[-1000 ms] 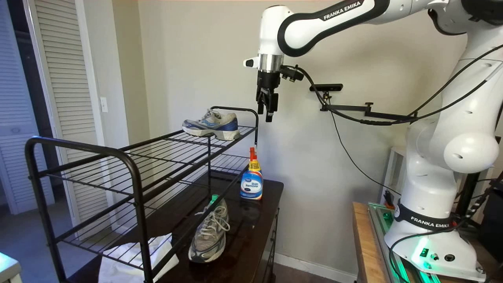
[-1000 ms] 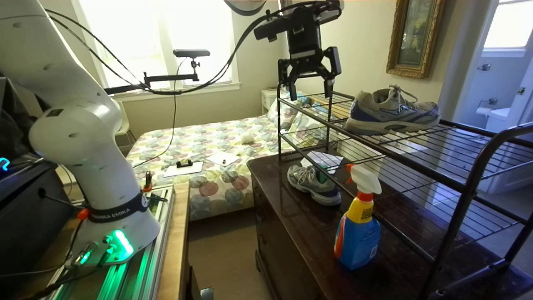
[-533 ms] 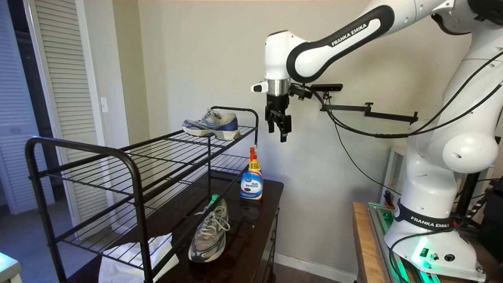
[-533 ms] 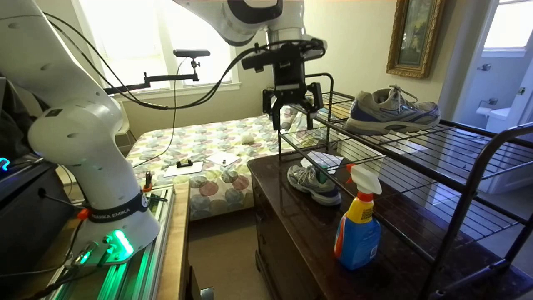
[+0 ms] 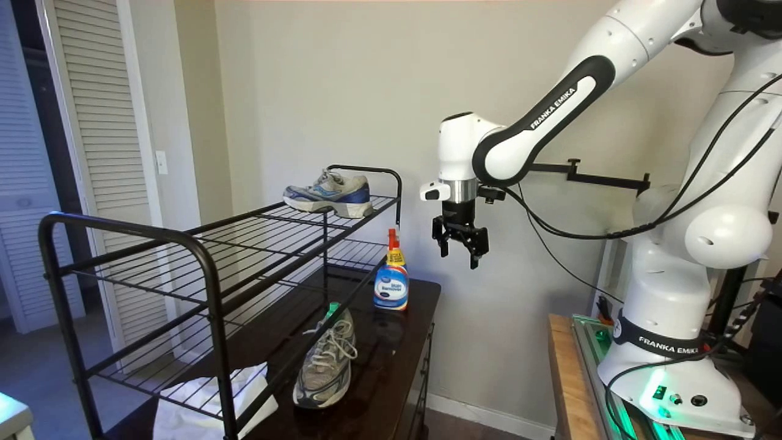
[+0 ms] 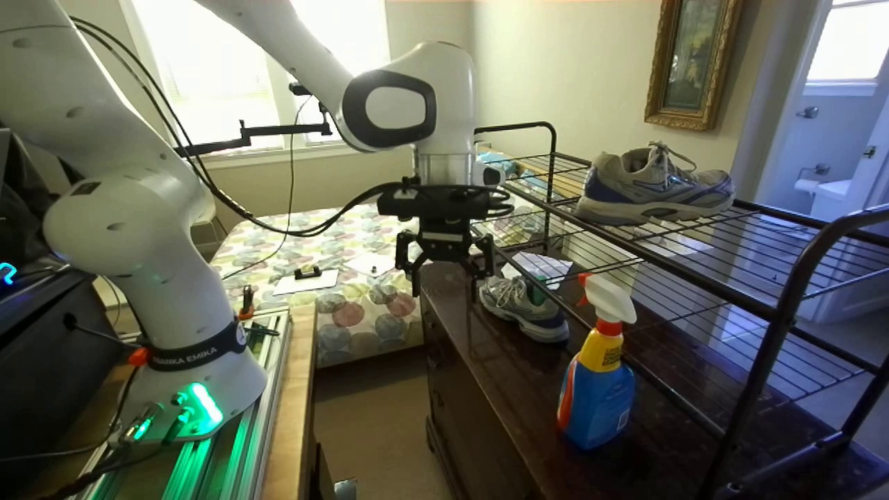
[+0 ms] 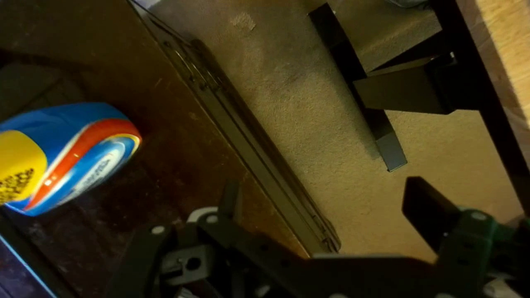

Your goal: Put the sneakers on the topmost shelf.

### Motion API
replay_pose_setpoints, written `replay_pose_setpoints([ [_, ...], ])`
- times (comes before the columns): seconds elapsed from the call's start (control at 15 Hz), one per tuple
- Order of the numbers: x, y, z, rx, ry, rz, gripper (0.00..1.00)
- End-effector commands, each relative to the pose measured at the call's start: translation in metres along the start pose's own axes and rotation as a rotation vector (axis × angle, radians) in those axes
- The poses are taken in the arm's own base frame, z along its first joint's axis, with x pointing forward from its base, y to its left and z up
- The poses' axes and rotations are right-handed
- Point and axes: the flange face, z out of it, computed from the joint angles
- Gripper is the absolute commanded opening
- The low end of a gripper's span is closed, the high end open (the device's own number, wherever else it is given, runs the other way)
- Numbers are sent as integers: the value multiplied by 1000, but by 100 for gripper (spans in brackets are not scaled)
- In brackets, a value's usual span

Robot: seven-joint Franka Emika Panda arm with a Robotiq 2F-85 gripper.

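Observation:
One of the sneakers [image 5: 330,194] rests on the topmost shelf [image 5: 317,247], at the rack's end near the wall in that exterior view. Its mate, the lower sneaker [image 6: 521,309], sits on the dark dresser top beneath the rack's front side, with something green at its opening. My gripper [image 6: 444,288] hangs pointing down in front of the dresser edge, apart from both shoes and below the top tier's height. In the wrist view the gripper [image 7: 323,190] has its fingers wide apart, nothing between them. A pale curve beside the left finger is mostly hidden there.
A blue spray bottle [image 6: 597,396] with a red-and-white head stands on the dresser [image 5: 372,366] by the rack. White cloth or paper [image 5: 208,400] lies under the lower tier. Carpet [image 7: 306,103] separates the dresser from the robot's wooden table [image 5: 565,379].
My gripper has come down from above the shelf's height and drawn back from the rack toward the robot base, staying open. Both sneakers and the bottle are where they were.

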Motion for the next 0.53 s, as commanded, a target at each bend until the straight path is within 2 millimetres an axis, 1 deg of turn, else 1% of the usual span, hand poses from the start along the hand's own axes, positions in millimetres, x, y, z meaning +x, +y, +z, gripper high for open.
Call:
replay_pose_setpoints([
  [0.0, 24, -29, 23, 69, -16, -163, 100],
  [0.07, 13, -17, 14, 31, -6, -94, 100],
  [0.2, 23, -27, 21, 46, -21, -136, 100],
  [0.33, 25, -30, 22, 20, -31, -173, 100],
  [0.47, 37, -31, 34, -8, 17, -294, 100],
])
